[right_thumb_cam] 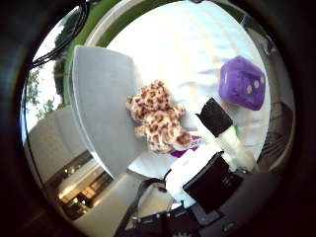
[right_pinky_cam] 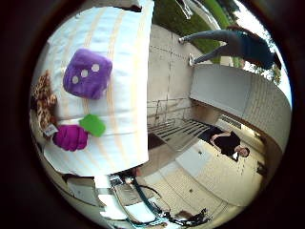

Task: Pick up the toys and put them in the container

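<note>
Tablecloth (right_pinky_cam: 124, 43) toys beside grey container (right_thumb_cam: 101, 106).

The purple die (right_pinky_cam: 87, 73) looks like soft plush cloth with a short, fuzzy, matt nap and white felt-like dots. The spotted toy animal (right_thumb_cam: 159, 116) is furry plush as well, matt and a bit shaggy. The magenta toy (right_pinky_cam: 70, 137) is fuzzy cloth, and its green part (right_pinky_cam: 93, 125) looks smoother. The tablecloth (right_pinky_cam: 125, 90) is woven fabric, matt, with faint wrinkles. The grey container (right_thumb_cam: 101, 106) looks smooth and matt. The hand (right_thumb_cam: 212, 165) is hard plastic, white parts slightly glossy, black parts duller.
</note>
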Controlling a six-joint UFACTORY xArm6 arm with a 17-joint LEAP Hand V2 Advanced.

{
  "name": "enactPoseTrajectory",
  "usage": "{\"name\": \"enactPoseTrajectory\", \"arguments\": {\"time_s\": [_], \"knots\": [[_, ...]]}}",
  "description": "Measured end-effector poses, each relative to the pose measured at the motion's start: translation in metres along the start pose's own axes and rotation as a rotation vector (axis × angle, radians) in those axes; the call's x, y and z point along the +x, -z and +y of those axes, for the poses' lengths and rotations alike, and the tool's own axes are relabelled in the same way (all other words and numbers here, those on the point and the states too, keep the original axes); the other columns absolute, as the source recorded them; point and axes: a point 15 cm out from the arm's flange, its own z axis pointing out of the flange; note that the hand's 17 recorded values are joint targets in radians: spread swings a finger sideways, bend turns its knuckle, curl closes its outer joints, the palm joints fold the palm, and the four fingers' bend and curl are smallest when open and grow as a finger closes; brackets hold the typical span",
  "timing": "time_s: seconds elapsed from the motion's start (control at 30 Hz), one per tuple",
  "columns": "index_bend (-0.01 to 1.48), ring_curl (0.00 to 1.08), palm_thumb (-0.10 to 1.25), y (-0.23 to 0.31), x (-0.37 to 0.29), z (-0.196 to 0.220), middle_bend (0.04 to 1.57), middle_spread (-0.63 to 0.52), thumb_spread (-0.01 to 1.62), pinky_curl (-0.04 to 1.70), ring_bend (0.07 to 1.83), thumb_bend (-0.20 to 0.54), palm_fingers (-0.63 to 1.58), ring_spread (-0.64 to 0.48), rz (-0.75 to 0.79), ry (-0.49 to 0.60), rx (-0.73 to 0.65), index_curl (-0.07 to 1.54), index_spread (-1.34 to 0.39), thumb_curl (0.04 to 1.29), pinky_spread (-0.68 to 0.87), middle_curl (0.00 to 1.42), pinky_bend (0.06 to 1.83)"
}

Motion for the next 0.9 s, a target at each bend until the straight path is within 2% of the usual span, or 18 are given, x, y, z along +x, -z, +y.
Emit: {"name": "enactPoseTrajectory", "arguments": {"time_s": [0.23, 0.3, 0.4, 0.43, 0.47, 0.5, 0.53, 0.57, 0.67, 0.8, 0.9], "knots": [[0.16, 0.35, 0.69, -0.040, 0.011, -0.010, 0.18, 0.04, 1.21, 0.27, 0.35, -0.018, 0.16, 0.27, -0.012, -0.016, -0.063, 0.26, -0.16, 0.37, 0.39, 0.32, 0.41], [0.16, 0.35, 0.72, -0.046, 0.012, -0.010, 0.18, 0.03, 1.20, 0.27, 0.38, -0.012, 0.22, 0.27, -0.011, -0.017, -0.075, 0.26, -0.14, 0.38, 0.39, 0.33, 0.43], [0.14, 0.37, 0.78, -0.048, 0.017, -0.007, 0.21, -0.01, 1.18, 0.26, 0.51, -0.004, 0.45, 0.27, 0.016, -0.012, -0.088, 0.25, -0.11, 0.39, 0.38, 0.33, 0.49], [0.13, 0.38, 0.81, -0.048, 0.018, -0.007, 0.24, -0.03, 1.17, 0.27, 0.57, -0.004, 0.57, 0.25, 0.031, -0.007, -0.092, 0.24, -0.12, 0.39, 0.38, 0.34, 0.53], [0.11, 0.42, 0.83, -0.048, 0.018, -0.007, 0.33, -0.05, 1.16, 0.29, 0.68, -0.004, 0.78, 0.22, 0.044, -0.002, -0.094, 0.23, -0.15, 0.40, 0.38, 0.38, 0.60], [0.09, 0.43, 0.85, -0.047, 0.017, -0.006, 0.37, -0.08, 1.15, 0.30, 0.74, -0.004, 0.86, 0.19, 0.053, 0.004, -0.098, 0.20, -0.18, 0.41, 0.38, 0.40, 0.67], [0.06, 0.48, 0.88, -0.047, 0.015, -0.004, 0.46, -0.09, 1.15, 0.33, 0.85, -0.003, 0.93, 0.16, 0.056, 0.008, -0.104, 0.17, -0.21, 0.41, 0.38, 0.44, 0.71], [0.07, 0.53, 0.91, -0.044, 0.013, -0.002, 0.55, -0.11, 1.14, 0.36, 0.96, -0.001, 0.96, 0.14, 0.057, 0.010, -0.105, 0.15, -0.24, 0.42, 0.38, 0.49, 0.74], [0.12, 0.61, 0.95, -0.030, 0.010, 0.009, 0.72, -0.15, 1.13, 0.44, 1.13, -0.008, 1.01, 0.08, 0.059, 0.019, -0.111, 0.10, -0.32, 0.43, 0.37, 0.58, 0.86], [0.22, 0.70, 0.95, -0.003, 0.007, 0.018, 0.91, -0.19, 1.13, 0.58, 1.21, -0.025, 1.08, 0.01, 0.053, 0.022, -0.070, 0.04, -0.45, 0.43, 0.33, 0.72, 1.10], [0.32, 0.73, 0.93, 0.016, 0.006, 0.028, 0.97, -0.21, 1.17, 0.65, 1.23, -0.022, 1.08, -0.03, 0.051, 0.021, -0.039, 0.03, -0.53, 0.43, 0.30, 0.78, 1.20]]}}
